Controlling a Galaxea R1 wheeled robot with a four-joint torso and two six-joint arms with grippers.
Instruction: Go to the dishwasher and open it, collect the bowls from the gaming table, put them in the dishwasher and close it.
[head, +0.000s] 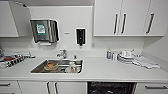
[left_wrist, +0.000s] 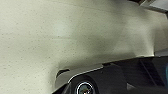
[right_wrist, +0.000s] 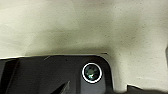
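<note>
The head camera is looking down on a white kitchen worktop (head: 100, 71) running across the view. The dishwasher (head: 111, 88) is sitting under the worktop at about 5 o'clock from the picture's middle, showing a dark, shiny closed front with reflections on it, so it is standing shut. White cabinet doors (head: 52, 88) are lying just beside it toward 7 o'clock, and a drawer front (head: 152, 88) is flanking it on the other side.

A steel sink (head: 58, 66) is set into the worktop at about 8 o'clock from centre, holding an orange-brown round item (head: 50, 66) and some pale dishes; what they are exactly is too blurred to tell. A tap (head: 62, 53) is rising behind the sink. On the wall above, a paper towel dispenser (head: 45, 31) is hanging at 10 o'clock and a small dark soap dispenser (head: 80, 37) is hanging near 12 o'clock. Toward 3 o'clock a stack of white plates and cups (head: 126, 57) is resting near a folded cloth (head: 146, 63). White wall cupboards (head: 130, 17) are filling the 1 o'clock corner.

Both wrist cameras are facing a pale speckled floor (left_wrist: 62, 37) beyond the robot's own dark plate. Whether the left claw or the right claw is wide or narrow, I cannot tell.
</note>
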